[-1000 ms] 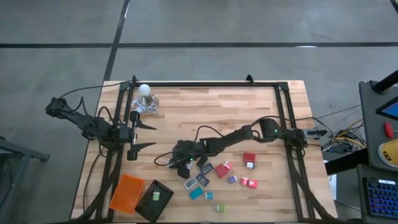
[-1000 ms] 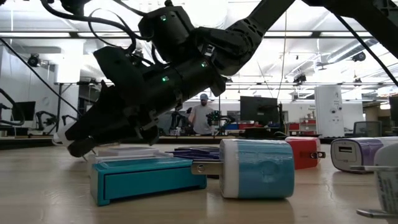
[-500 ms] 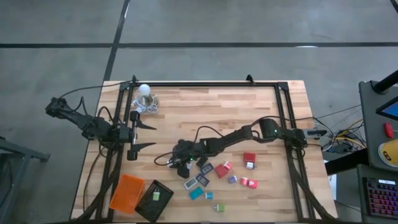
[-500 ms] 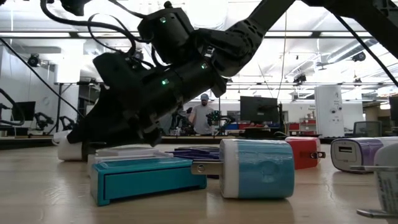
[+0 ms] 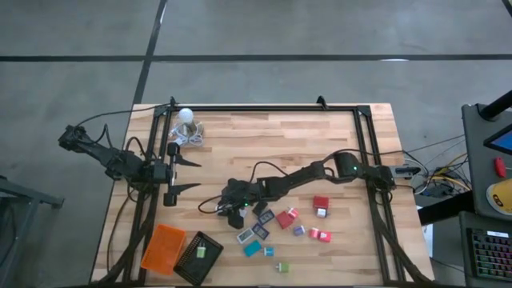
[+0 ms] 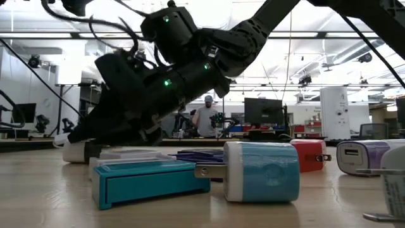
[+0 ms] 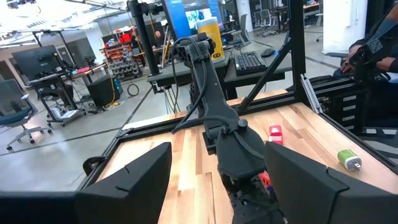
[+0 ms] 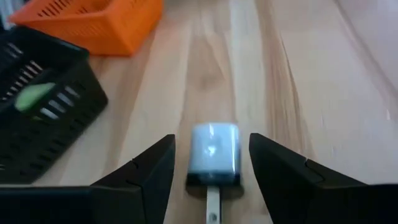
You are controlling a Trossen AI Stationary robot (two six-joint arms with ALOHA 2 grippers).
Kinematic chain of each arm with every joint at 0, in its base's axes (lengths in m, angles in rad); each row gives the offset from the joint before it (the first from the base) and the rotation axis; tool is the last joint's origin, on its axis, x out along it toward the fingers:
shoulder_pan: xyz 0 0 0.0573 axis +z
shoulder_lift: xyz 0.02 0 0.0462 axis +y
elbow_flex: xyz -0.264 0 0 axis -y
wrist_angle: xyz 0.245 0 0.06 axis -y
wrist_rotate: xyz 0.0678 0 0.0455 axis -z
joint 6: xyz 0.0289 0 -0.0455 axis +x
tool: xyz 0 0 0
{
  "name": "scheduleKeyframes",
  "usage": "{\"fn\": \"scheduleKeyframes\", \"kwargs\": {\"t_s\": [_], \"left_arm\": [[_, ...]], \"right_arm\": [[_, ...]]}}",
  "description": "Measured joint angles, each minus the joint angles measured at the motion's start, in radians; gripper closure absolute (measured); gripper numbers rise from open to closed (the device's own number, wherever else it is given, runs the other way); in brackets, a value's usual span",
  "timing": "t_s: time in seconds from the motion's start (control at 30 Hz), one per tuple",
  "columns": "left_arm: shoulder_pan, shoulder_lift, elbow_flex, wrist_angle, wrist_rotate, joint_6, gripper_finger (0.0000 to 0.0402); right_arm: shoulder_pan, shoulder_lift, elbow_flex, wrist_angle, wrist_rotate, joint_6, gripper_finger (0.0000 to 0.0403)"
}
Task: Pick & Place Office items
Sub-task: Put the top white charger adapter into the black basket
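- Wooden boards made up the table (image 5: 272, 136), and a big lit hall with desks and a far-off person was seen behind it in the low view.
- Nearest in the low view, a teal box (image 6: 149, 180) and a blue and white plug (image 6: 259, 171) were seen lying on the wood.
- Behind them, the right gripper (image 8: 211, 163) was held low at the table's middle, just beside the pile of office items (image 5: 280, 228).
- Its fingers were spread apart with a small white and blue block (image 8: 213, 152) lying between them; it looked let go, not squeezed.
- One green piece (image 5: 201, 251) was already seen in the black tray (image 5: 189, 264), near the orange tray (image 5: 162, 249).
- About a dozen pieces were left loose on the table, so most of the job was judged not yet done.
- Farther off, the left gripper (image 5: 178, 170) was waiting wide open, with nothing held, near the table's left edge.
- The right wrist view best showed the block between the fingers; in the high view it was partly hidden under the arm.
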Motion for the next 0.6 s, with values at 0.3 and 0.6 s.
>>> {"fn": "scheduleKeyframes", "kwargs": {"t_s": [0.3,0.6], "left_arm": [[0.000,0.001,0.000,-0.005,0.000,0.000,0.0140],[0.000,0.004,0.000,-0.043,0.000,-0.036,0.0140]], "right_arm": [[0.000,-0.107,0.009,-0.081,-0.109,-0.066,0.0200],[-0.006,-0.266,-0.041,-0.275,-0.089,-0.129,0.0200]]}}
